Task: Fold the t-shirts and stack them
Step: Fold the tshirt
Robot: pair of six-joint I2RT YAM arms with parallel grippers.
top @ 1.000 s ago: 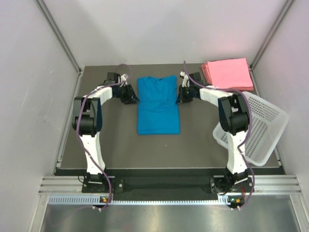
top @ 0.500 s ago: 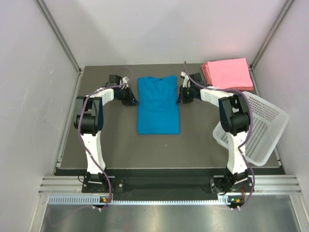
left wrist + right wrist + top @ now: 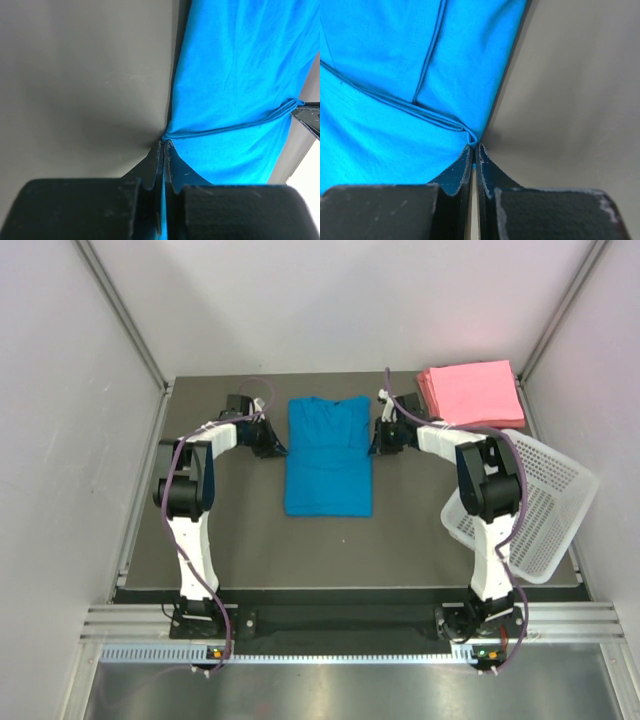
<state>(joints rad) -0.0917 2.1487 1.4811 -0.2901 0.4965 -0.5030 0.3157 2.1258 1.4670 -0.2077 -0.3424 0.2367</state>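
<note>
Blue t-shirt [image 3: 328, 455], limp and light; left gripper [image 3: 162, 144] and right gripper [image 3: 473, 146] pinch shut, seemingly on its side edges.

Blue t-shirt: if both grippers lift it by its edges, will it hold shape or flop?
Probably floppy: the blue t-shirt creases where the left gripper and right gripper pinch its edges, so the middle would likely sag. Likely light, being thin flat cloth. The folded-over layers may slip open.
</note>
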